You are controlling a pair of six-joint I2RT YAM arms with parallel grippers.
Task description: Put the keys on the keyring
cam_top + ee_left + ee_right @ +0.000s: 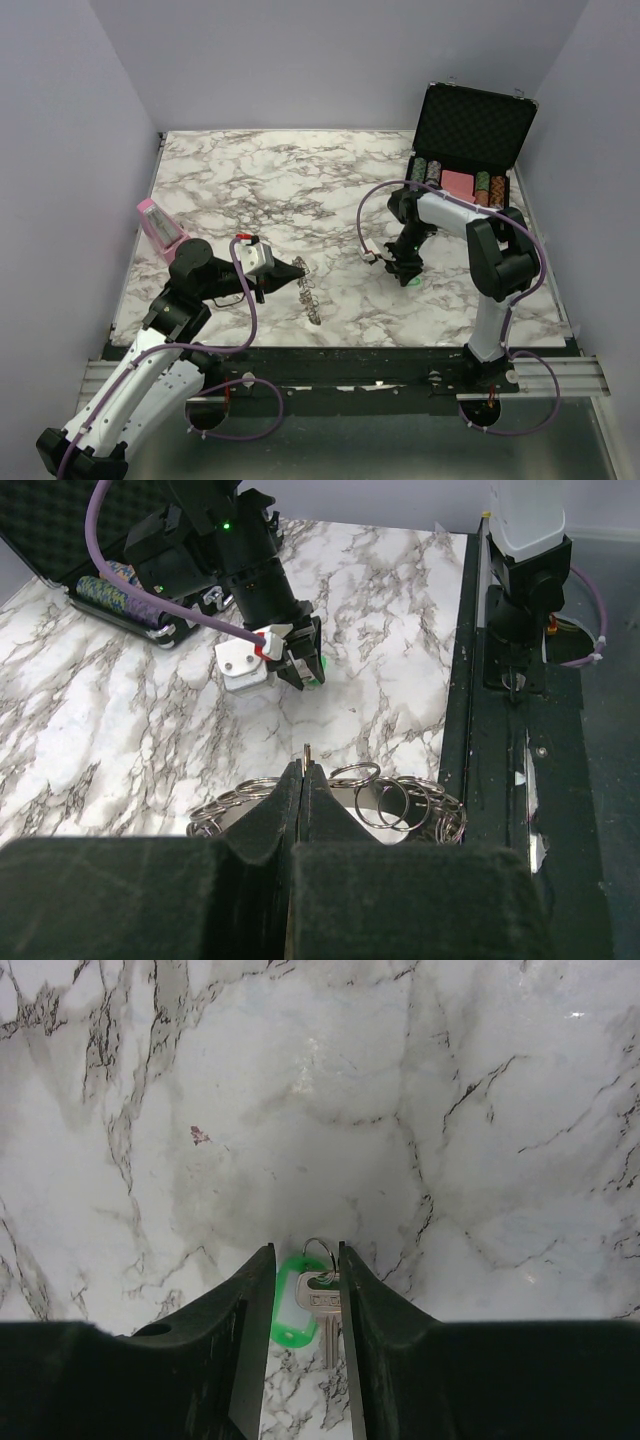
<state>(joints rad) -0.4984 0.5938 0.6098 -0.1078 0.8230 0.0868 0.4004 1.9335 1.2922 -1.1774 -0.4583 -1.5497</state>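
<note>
Top external: high behind the bases, looking down over the whole desk (250, 180). Wrist views: close, low; left wrist also frames the right arm (235, 555).

No text, number or brand can be read in any view. The metal key (326, 1305) lying between the right gripper's fingers bears small stamped marks on its head, but they are too small and blurred to make out. The green tag (291, 1316) beside it has a pale label window with no legible writing on it.
</note>
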